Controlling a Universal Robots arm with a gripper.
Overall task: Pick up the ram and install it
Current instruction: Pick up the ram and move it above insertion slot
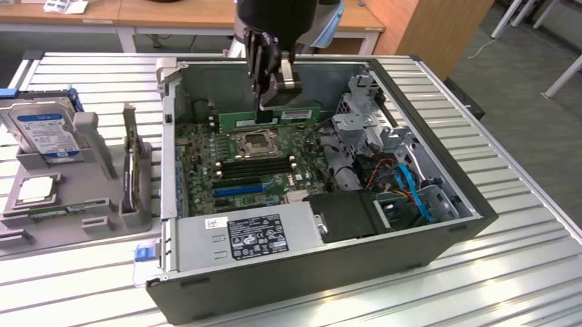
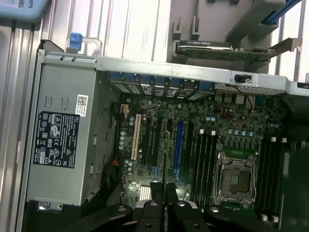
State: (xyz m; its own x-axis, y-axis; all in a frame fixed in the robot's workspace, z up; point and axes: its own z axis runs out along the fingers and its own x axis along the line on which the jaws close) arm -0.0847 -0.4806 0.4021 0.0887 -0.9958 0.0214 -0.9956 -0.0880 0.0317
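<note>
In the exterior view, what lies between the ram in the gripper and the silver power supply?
Between the ram and power supply, the exterior view shows motherboard: the CPU socket, then black slots and blue slots.

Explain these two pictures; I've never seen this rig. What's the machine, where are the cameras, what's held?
It is one robot arm ending in a black gripper. One picture comes from a camera off the arm; the other looks down from its wrist. On the slatted metal table stands an open dark-grey computer case with its green motherboard exposed. Beside it, a grey tray carries a silver hard drive with a blue label and a thin upright card. The gripper is shut on the long green ram stick, above the motherboard.
</note>
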